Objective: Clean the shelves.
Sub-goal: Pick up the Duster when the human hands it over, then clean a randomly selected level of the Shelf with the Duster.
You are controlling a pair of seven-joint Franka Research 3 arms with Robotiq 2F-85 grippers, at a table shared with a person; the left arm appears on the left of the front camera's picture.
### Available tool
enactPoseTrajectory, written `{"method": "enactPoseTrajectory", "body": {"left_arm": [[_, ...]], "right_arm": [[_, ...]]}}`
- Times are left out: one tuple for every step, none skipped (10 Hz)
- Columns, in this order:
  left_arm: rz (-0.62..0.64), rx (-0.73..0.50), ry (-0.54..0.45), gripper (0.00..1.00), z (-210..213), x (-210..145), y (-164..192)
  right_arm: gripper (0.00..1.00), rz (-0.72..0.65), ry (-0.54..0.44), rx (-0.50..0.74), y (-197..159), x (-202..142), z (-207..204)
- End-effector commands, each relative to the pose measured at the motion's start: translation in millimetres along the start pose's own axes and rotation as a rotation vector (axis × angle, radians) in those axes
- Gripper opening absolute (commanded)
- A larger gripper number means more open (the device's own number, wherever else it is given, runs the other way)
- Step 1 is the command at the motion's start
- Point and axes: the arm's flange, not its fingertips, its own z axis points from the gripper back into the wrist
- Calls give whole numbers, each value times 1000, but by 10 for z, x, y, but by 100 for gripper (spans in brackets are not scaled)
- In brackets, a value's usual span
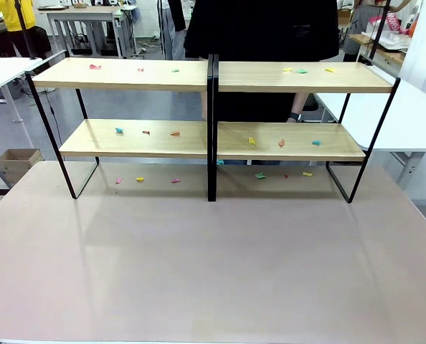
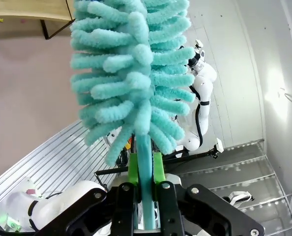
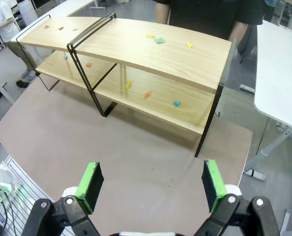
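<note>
The shelves (image 1: 127, 74) stood toward the desk's (image 1: 213, 272) far side, strewn with coloured paper scraps (image 1: 95, 67). The left hand (image 2: 145, 172) clamped a teal duster (image 2: 131, 73) by its handle; the right hand (image 3: 151, 179) hung wide open above the desk.

Left claw (image 2: 145, 167): I have it clamped tight on the handle of the duster (image 2: 131, 73), jaws pressed against both sides.
Right claw (image 3: 152, 184): I read its jaws spread wide, tilted downward over the tabletop.
</note>
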Motion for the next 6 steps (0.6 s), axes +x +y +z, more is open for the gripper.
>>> {"method": "enactPoseTrajectory", "body": {"left_arm": [[4, 2, -8, 0, -7, 29, -45], [4, 2, -8, 0, -7, 29, -45], [4, 2, -8, 0, -7, 29, -45], [4, 2, -8, 0, -7, 29, -45], [4, 2, -8, 0, -7, 29, -45], [4, 2, -8, 0, -7, 29, -45]], "right_arm": [[100, -2, -1, 7, 9, 2, -4], [100, -2, -1, 7, 9, 2, -4], [100, -2, -1, 7, 9, 2, -4], [100, -2, -1, 7, 9, 2, -4], [100, -2, -1, 7, 9, 2, -4], [100, -2, -1, 7, 9, 2, -4]]}}
